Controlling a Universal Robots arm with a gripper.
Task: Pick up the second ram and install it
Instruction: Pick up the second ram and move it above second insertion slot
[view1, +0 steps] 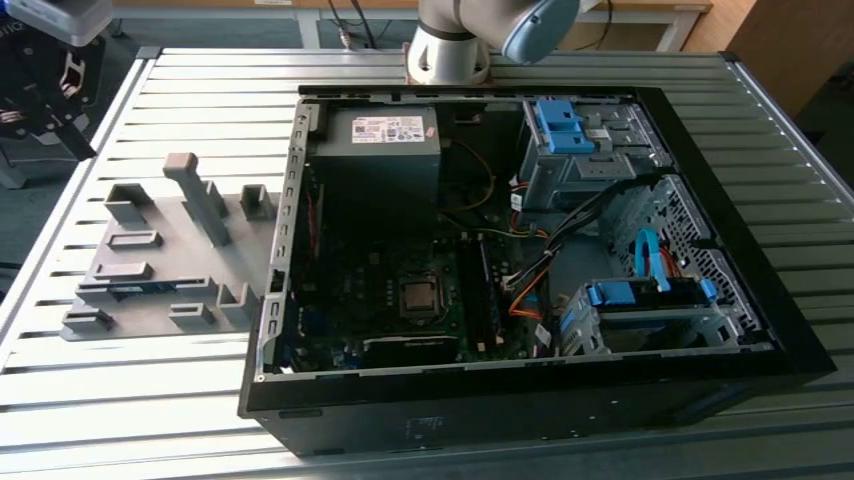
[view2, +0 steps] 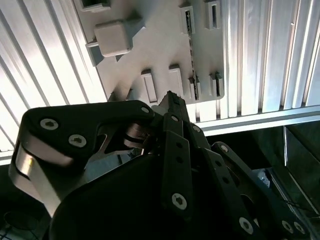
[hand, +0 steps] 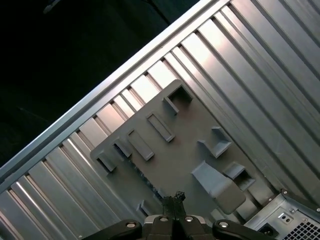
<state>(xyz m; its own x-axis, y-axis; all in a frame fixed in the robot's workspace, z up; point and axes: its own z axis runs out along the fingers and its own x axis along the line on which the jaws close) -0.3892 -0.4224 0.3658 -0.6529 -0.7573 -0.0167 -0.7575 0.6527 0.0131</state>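
At the exterior view's left, the second ram (view1: 134, 290) sits in a slot of the grey holder plate (view1: 163, 265) on the surface (view1: 107, 400), presumably so its edge stays reachable. The hand (view2: 170, 100) hangs above that plate, closed and empty. The open computer case (view1: 534, 410) stands to the right.

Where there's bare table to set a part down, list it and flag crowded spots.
Free: slatted table in front of the grey fixture plate, at the exterior view's lower left, and the strip behind the plate toward the far edge. Crowded: the plate's blocks, and the open computer case, full of cables and drive cages.
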